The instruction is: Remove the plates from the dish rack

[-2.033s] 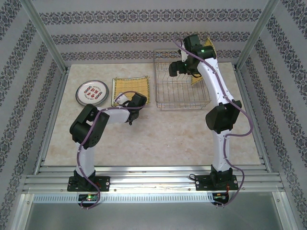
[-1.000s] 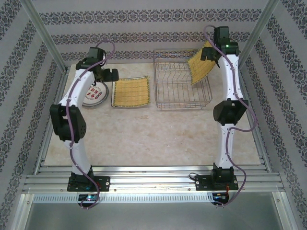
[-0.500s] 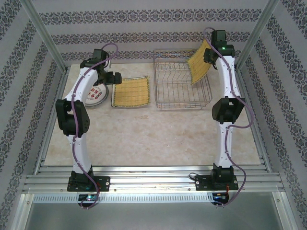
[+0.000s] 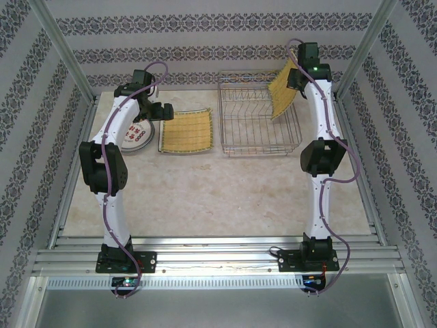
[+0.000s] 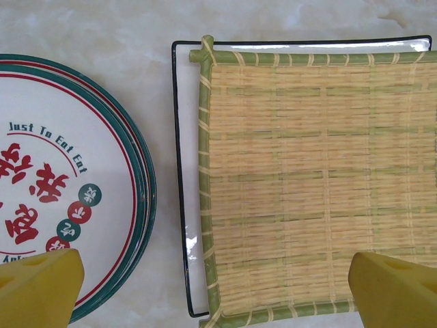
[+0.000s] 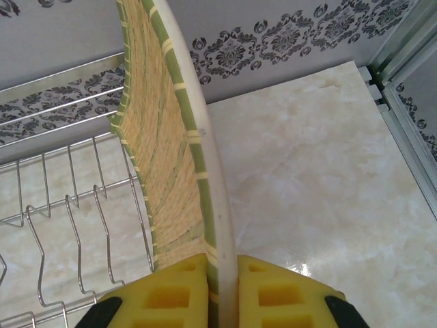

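A yellow woven-pattern square plate (image 4: 281,94) stands tilted at the right end of the wire dish rack (image 4: 254,130). My right gripper (image 4: 295,76) is shut on its upper edge. In the right wrist view the yellow pads (image 6: 171,294) press both sides of that plate's rim (image 6: 205,157), with rack wires (image 6: 68,219) to the left. My left gripper (image 4: 162,109) hangs open above the table's back left. Its fingertips (image 5: 37,287) frame another yellow plate (image 5: 314,178) lying on a white, black-rimmed square plate (image 5: 183,225), beside stacked round plates (image 5: 68,178) with red lettering.
The round stack (image 4: 133,133) and the flat yellow plate (image 4: 188,130) lie left of the rack on the marble tabletop (image 4: 218,191). Patterned walls and metal frame posts (image 4: 68,55) close in the back and sides.
The left arm rose and shifted a little further back and left over the unloaded plates. The right gripper moved to the tilted yellow plate's top edge and shut on it.
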Controlling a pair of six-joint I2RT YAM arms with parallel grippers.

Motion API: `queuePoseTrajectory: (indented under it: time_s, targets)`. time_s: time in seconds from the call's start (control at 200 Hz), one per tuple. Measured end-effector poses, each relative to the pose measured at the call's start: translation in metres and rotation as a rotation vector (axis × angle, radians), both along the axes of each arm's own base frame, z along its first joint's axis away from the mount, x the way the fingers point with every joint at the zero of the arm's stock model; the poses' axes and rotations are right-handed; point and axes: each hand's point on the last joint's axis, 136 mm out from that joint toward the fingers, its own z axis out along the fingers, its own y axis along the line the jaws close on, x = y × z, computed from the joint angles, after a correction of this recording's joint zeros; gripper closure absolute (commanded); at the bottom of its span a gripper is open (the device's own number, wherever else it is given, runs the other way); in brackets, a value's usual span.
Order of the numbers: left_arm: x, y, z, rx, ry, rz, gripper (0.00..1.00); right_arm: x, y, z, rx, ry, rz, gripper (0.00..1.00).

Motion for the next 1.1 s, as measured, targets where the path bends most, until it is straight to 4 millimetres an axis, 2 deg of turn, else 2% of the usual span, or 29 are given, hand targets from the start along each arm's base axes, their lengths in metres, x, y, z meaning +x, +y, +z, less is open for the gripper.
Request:
queuePoseTrajectory:
  time_s: [0.175,0.285,0.38,0.465,0.625,0.724,0.799,0.894,1.104]
  targets:
    - [0.000,0.000,0.000,0.000,0.000,0.000,0.00,-0.008,0.007,0.008,-0.025,0.012,0.017,1.00]
    - [-0.001,0.000,-0.001,0.001,0.003,0.000,0.00,-0.019,0.011,0.026,-0.055,0.004,0.028,1.00]
    - [-0.006,0.000,-0.006,0.002,0.019,0.000,0.00,-0.029,0.012,0.054,-0.091,-0.031,0.029,1.00]
    - [-0.013,0.001,-0.009,0.002,0.035,0.000,0.00,-0.042,0.011,0.086,-0.116,-0.081,0.028,1.00]
    - [-0.021,0.001,-0.005,0.002,0.034,-0.001,0.00,-0.069,0.022,0.144,-0.141,-0.178,0.048,1.00]
    - [-0.027,0.001,0.001,0.002,0.027,-0.002,0.00,-0.087,0.032,0.165,-0.140,-0.209,0.068,1.00]
    - [-0.031,0.001,0.005,0.001,0.019,-0.002,0.00,-0.099,0.040,0.169,-0.125,-0.209,0.092,1.00]
    - [-0.033,0.001,0.011,0.000,0.004,-0.002,0.00,-0.111,0.054,0.164,-0.074,-0.193,0.139,1.00]
    - [-0.038,-0.002,0.011,0.000,0.002,-0.008,0.00,-0.131,0.091,0.121,0.143,-0.139,0.248,1.00]
